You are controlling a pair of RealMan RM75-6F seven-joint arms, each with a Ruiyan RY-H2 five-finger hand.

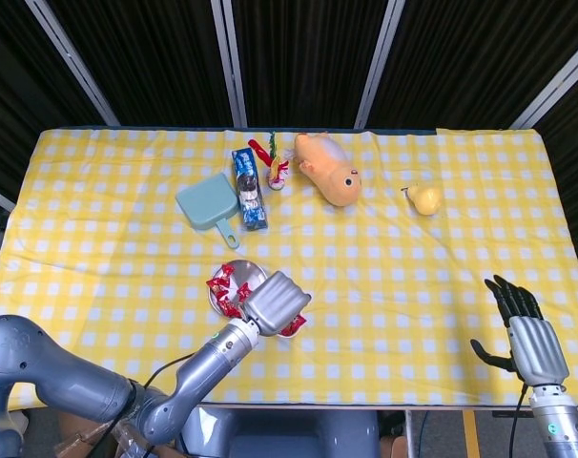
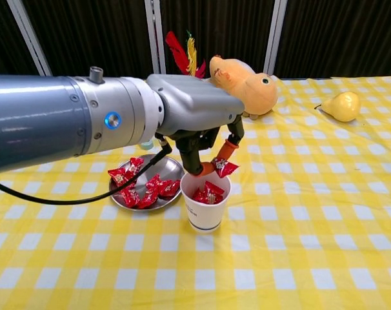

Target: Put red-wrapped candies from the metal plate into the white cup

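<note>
Now the left robot hand [image 2: 195,119] hangs right over the white cup [image 2: 205,208], and it pinches one red-wrapped candy [image 2: 224,168] between its fingertips [image 2: 222,152]. From the chest view you can see this well: the candy sits just above the cup's rim, and more red candies [image 2: 207,193] lie inside the cup. From the head view the same left robot hand [image 1: 273,300] covers the cup almost all the way, so only a bit of red peeks out at its edge and the pinch is hidden. The metal plate [image 2: 164,164] stands just beside the cup on its left, with a pile of red candies [image 2: 139,184] on it; the head view shows the plate [image 1: 243,270] too, partly under the hand. The right robot hand [image 1: 523,334] shows only in the head view, far off at the right edge of the bench [image 1: 98,239]. Its fingers are spread apart and it holds nothing. The head view also shows things at the far side that the chest view hides behind the big grey arm: a teal scoop [image 1: 210,204] and a blue packet [image 1: 248,187]. Both views show the orange toy duck [image 2: 247,87], the yellow pear [image 2: 341,105] and the red and yellow feather toy [image 2: 182,55]. The bench has a yellow and white checked cloth on it.
</note>
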